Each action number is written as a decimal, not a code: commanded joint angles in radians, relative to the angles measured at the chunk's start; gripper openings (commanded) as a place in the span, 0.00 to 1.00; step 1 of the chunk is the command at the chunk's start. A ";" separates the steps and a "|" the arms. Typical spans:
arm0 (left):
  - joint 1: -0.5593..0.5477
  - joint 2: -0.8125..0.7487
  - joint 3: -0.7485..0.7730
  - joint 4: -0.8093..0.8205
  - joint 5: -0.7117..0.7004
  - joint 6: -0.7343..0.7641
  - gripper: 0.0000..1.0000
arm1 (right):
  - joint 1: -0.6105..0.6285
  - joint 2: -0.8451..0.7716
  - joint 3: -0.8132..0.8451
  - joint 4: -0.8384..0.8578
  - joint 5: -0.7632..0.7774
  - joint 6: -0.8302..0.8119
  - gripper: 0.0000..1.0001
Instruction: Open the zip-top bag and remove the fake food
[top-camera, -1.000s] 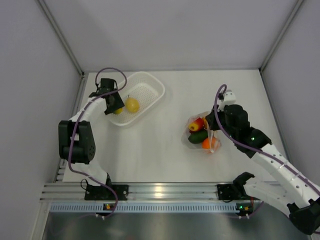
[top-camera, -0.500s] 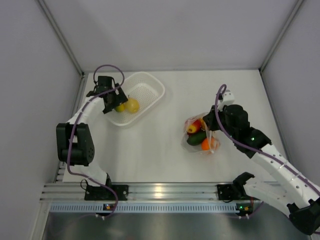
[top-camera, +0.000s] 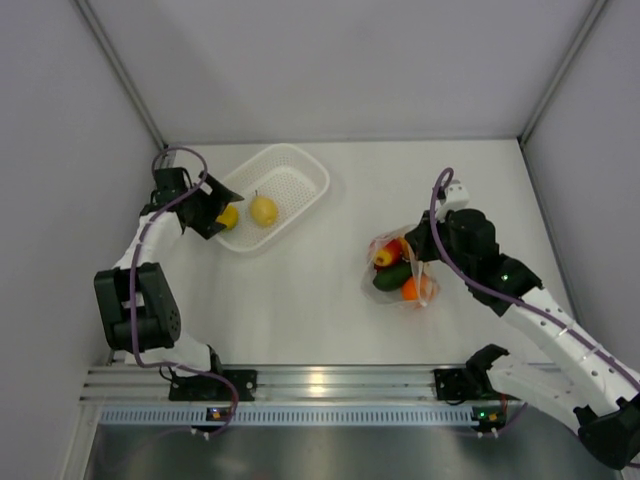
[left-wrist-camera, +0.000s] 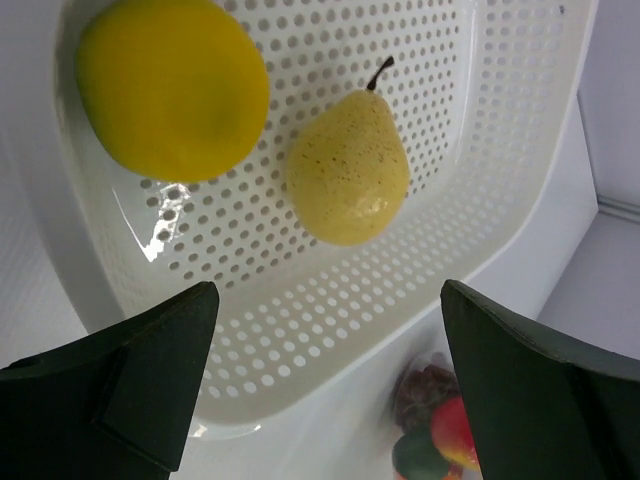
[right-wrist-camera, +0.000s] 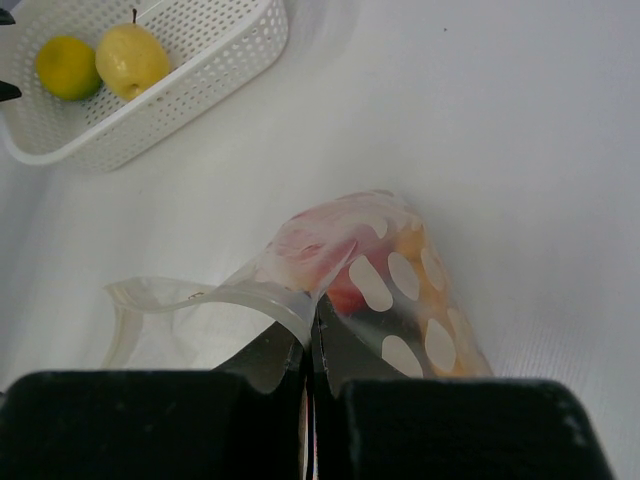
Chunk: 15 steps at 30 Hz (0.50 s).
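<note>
— Plastic zip-top bag (right-wrist-camera: 410, 280): where are we seeing it?
— We are clamping its edge in the right gripper (right-wrist-camera: 310, 340), on the table (top-camera: 300, 310), fake food (top-camera: 396, 274) inside. Our left gripper (left-wrist-camera: 325, 300) is gaping over the basket (top-camera: 305, 165).

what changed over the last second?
Left gripper opened wide and rose over the basket, leaving the lemon in it. Unchanged: pear in the basket, right gripper shut on the bag.
</note>
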 joint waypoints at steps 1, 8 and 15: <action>-0.012 -0.120 -0.017 0.083 0.067 0.004 0.99 | 0.002 -0.012 0.029 0.088 -0.008 0.021 0.00; -0.168 -0.250 -0.006 0.084 -0.029 0.059 0.99 | 0.006 0.006 0.029 0.098 0.004 0.038 0.00; -0.618 -0.332 0.038 0.081 -0.315 0.093 0.99 | 0.009 0.006 0.069 0.016 0.072 0.035 0.00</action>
